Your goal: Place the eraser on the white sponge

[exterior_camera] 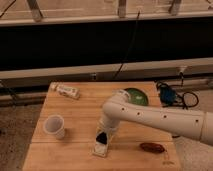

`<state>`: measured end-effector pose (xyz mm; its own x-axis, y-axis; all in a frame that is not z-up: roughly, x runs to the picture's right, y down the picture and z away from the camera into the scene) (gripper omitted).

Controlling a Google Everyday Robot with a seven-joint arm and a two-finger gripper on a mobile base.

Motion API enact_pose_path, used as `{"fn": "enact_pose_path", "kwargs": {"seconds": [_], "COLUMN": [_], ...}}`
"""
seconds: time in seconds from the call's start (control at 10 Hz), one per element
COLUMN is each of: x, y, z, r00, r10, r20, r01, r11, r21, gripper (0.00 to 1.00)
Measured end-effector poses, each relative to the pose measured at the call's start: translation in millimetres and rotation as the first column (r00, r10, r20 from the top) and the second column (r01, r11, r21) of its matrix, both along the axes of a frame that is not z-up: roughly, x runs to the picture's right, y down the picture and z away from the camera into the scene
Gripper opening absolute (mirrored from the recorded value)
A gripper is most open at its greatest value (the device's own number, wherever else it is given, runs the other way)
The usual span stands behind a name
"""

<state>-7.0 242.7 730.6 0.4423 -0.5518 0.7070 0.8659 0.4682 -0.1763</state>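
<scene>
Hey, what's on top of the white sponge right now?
The black eraser lies on the white sponge, with the claw directly above it. The sponge's far end is covered.

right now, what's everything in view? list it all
table: one, light wood, middle of the picture
cup: one, white, left part of the table
tube: one, white with print, lying at the far left corner
round object: one, green, far side, partly behind the arm
cables: a tangle, black with a blue part, far right edge
oblong: one, reddish-brown, near right
sponge: one, white, near edge, centre
eraser: one, black, on top of the sponge under the gripper
arm: one, white, from the picture's right to the sponge
gripper: one, dark, low over the sponge at the eraser
</scene>
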Motion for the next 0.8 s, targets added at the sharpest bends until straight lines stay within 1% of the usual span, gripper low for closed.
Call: {"fn": "enact_pose_path", "kwargs": {"seconds": [0.1,0.3,0.4,0.5,0.6,0.8], "x": [0.2,-2.3,-4.7,-5.4,-5.8,-6.7], "y": [0.2,1.4,2.1,2.9,3.6,4.3], "z": [-0.3,-1.4,-2.1,-2.2,-2.2,-3.3], "r00": [1.0,1.0,0.999,0.999,0.999,0.998], "r10": [-0.003,-0.013,-0.019,-0.024,-0.028,-0.05], "r20": [0.009,0.024,0.032,0.035,0.037,0.037], "r01": [0.003,0.013,0.019,0.024,0.028,0.05], "r11": [1.0,0.9999,0.9998,0.9997,0.9996,0.9987], "r21": [0.0,0.001,0.001,0.001,-0.001,0.002], "gripper": [0.02,0.17,0.29,0.4,0.48,0.7]}}
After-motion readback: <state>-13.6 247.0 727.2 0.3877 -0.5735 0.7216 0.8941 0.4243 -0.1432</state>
